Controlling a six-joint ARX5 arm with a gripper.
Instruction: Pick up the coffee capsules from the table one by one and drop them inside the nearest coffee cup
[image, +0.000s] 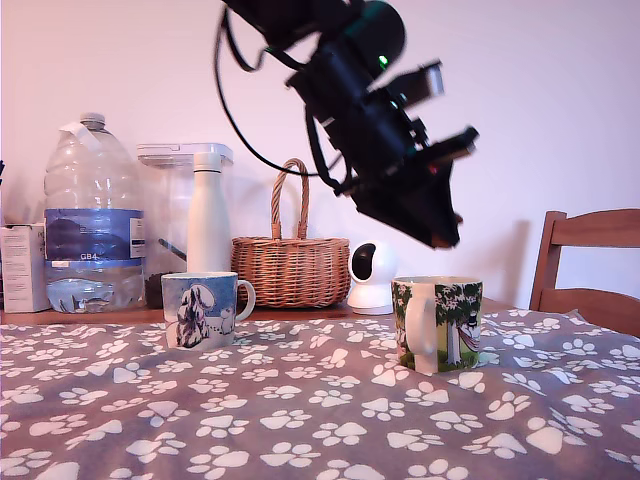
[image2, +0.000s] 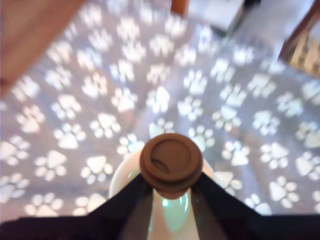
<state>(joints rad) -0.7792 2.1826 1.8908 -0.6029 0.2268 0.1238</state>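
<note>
Gripper (image2: 171, 187) pinching a brown coffee capsule (image2: 171, 160) hangs directly above the coffee cup (image: 437, 323) on the desk (image: 300, 420).

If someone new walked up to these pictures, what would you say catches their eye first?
Probably the black gripper hanging tilted in mid-air above the tree-printed coffee cup at the exterior view's right. The wrist view shows why: a brown coffee capsule is clamped between its fingers, right over the cup's white rim. After that, the paw-print cloth on the table fills both views.
</note>
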